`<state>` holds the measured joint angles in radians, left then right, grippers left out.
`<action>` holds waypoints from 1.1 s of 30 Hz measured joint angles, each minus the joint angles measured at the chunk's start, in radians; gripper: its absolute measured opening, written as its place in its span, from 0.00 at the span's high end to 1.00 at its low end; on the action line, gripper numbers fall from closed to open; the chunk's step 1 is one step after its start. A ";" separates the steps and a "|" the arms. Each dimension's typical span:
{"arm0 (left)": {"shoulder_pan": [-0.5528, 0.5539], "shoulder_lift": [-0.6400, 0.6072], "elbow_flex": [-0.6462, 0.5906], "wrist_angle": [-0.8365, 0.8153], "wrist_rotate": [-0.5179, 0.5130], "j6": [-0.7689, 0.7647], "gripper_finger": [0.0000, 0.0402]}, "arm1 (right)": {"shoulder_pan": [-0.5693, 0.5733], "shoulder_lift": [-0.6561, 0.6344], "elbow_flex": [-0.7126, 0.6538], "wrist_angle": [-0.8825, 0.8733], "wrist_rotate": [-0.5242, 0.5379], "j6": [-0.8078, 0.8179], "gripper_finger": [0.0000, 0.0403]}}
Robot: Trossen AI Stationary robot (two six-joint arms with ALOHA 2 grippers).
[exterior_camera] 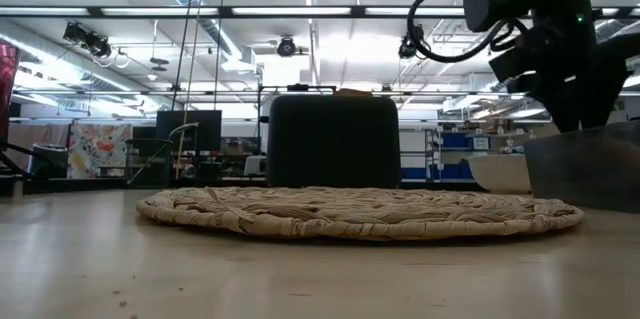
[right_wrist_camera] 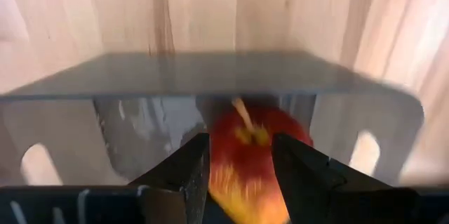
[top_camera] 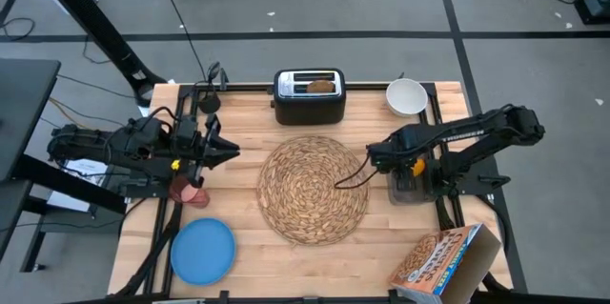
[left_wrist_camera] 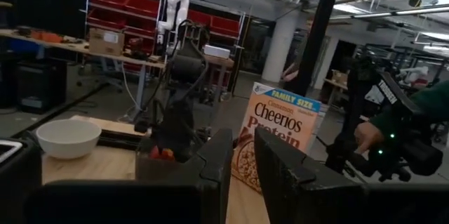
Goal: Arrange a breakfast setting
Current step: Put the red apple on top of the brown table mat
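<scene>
The right gripper [right_wrist_camera: 238,164] hung spread over the small red fruit [right_wrist_camera: 254,155], red-and-yellow with a pale stem, lying between its fingers inside the dark tray [right_wrist_camera: 210,73]. Beyond, toast [top_camera: 320,84] sat in the toaster [top_camera: 309,97].

The left gripper [top_camera: 232,151] waited, parted.

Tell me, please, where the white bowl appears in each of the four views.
High view: white bowl at the table's far edge, right of the black toaster.
Low view: its rim shows at right, beside the toaster.
Left wrist view: at left on the table.
Right wrist view: not in it.
Shared landmark: the toaster.
</scene>
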<state>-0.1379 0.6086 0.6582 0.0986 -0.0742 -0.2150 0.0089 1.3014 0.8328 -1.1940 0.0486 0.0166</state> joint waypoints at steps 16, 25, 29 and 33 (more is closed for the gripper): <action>0.000 0.000 0.000 0.009 -0.003 0.029 0.82 | -0.058 0.087 -0.089 0.168 -0.006 -0.039 0.61; 0.000 0.000 0.000 0.015 -0.003 0.028 0.82 | -0.082 0.159 -0.087 0.149 -0.044 -0.033 0.70; 0.000 0.000 0.000 0.016 -0.003 0.028 0.82 | -0.082 0.158 -0.087 0.148 -0.044 -0.027 0.81; 0.001 0.000 0.000 0.016 -0.014 0.058 0.82 | -0.082 0.158 -0.086 0.140 -0.045 -0.027 0.95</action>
<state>-0.1368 0.6086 0.6582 0.1150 -0.0885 -0.1570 -0.0731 1.4590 0.7472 -1.0543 0.0032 -0.0109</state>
